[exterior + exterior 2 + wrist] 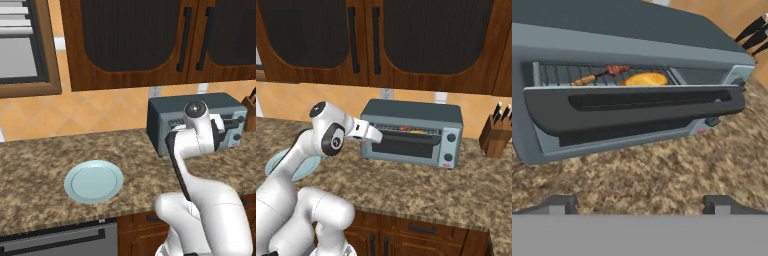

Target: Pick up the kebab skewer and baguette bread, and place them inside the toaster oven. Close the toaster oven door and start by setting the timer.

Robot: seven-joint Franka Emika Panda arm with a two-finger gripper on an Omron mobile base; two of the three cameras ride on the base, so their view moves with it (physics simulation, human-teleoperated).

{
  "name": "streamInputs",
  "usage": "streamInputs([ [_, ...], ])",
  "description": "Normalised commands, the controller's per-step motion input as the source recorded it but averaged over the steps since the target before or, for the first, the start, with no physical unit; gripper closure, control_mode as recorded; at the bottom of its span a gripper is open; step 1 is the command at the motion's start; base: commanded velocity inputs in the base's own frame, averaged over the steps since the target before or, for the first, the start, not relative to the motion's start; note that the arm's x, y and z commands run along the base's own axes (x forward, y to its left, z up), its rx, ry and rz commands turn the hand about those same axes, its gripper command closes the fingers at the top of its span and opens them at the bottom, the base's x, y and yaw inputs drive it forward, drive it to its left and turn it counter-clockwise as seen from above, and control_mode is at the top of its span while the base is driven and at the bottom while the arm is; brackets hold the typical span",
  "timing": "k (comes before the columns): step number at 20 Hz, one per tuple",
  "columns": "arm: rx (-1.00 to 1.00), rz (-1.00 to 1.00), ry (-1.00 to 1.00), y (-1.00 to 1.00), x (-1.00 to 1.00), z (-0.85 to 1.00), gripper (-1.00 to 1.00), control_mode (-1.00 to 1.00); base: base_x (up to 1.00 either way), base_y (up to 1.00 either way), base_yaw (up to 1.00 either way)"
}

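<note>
On the wire rack inside the toaster oven (637, 45) lie the kebab skewer (599, 75) and the baguette bread (646, 79), side by side, the skewer to the left of the loaf in the hand view; whether they touch cannot be made out. Both show through the narrow gap above the toaster oven door (632, 112), which is tilted partway, neither flat down nor fully shut, its dark bar handle along the upper edge. From the right base view a strip of red and orange shows in that same gap, and two round knobs sit down the oven's right side. Just in front of the door hangs the gripper (639, 204), fingers spread wide with nothing between them, apart from the door and over the speckled brown counter (662, 170). A pale blue plate (94, 181) rests on the counter well to the left of the oven. A wooden knife block (496, 136) stands near the oven's right side. Dark wooden cabinets (421, 40) hang above
</note>
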Motion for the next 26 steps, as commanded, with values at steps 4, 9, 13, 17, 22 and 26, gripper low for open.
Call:
streamInputs([
  [4,0.04,0.00,0.00,-0.28,0.86,-0.25,-1.00,-1.00,0.00,0.00,0.00],
  [9,0.03,0.00,0.00,-0.36,0.77,-0.06,-1.00,-1.00,0.00,0.00,0.00],
  [13,0.04,0.00,0.00,-0.12,0.59,-0.13,-1.00,-1.00,0.00,0.00,0.00],
  [17,0.03,0.00,-0.01,0.00,0.28,-0.39,-1.00,-1.00,0.00,0.00,0.00],
  [22,0.02,0.00,-0.03,0.00,0.04,-0.50,-1.00,-1.00,0.00,0.00,0.00],
  [26,0.01,0.00,-0.04,-0.07,-0.14,-0.29,-1.00,-1.00,0.00,0.00,0.00],
])
